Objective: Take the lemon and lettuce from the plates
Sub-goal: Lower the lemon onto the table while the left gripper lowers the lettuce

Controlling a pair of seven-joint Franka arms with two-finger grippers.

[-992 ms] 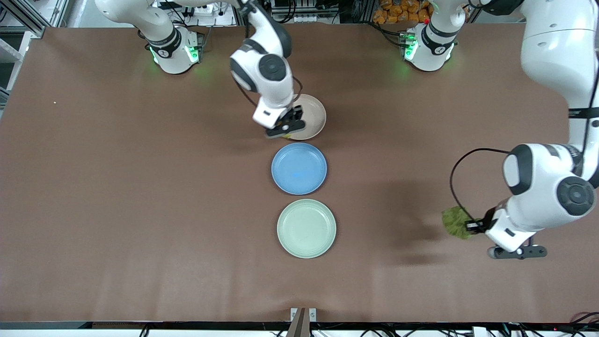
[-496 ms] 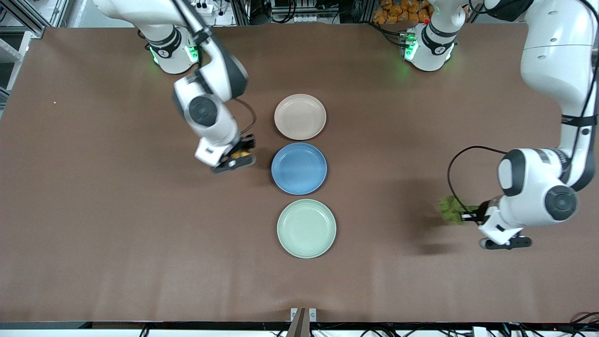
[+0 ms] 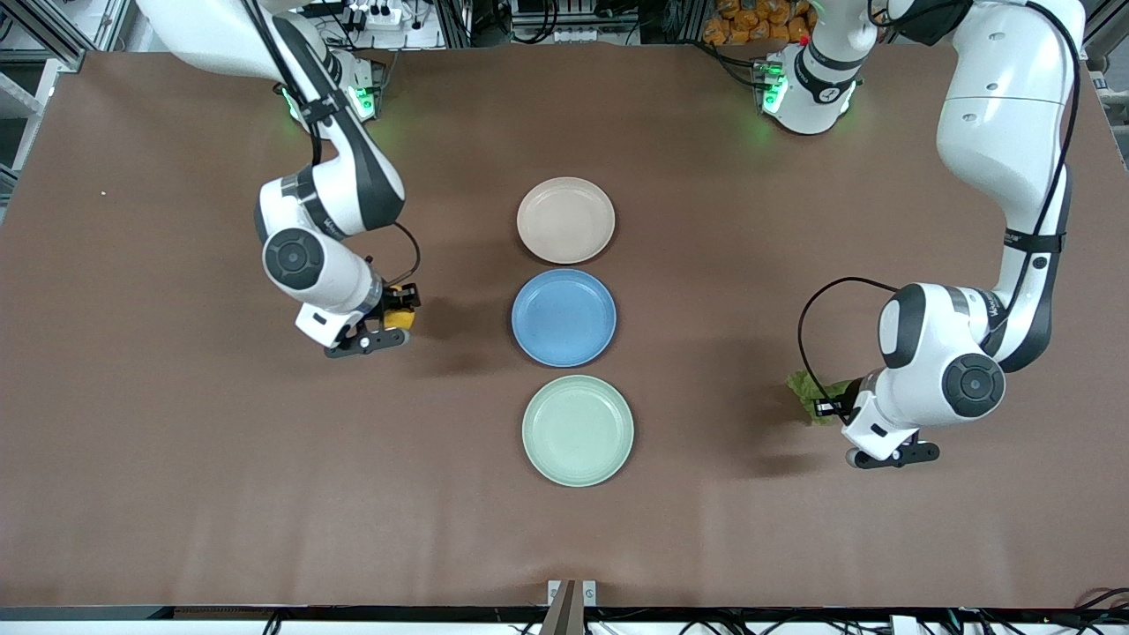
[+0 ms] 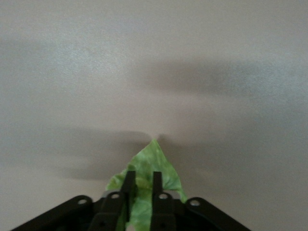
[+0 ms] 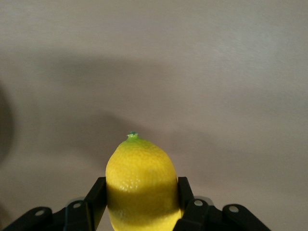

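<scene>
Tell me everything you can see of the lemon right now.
The lemon is oval, bright yellow, with a dimpled rind and a small green nub at its tip. The right end effector is shut on it, one finger on each flank, holding it off the plates above bare brown table, toward the right arm's end.

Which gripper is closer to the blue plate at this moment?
The right. The right gripper, shut on the lemon, is over bare table just beside the blue plate; the left gripper, holding the lettuce, is much farther off.
</scene>
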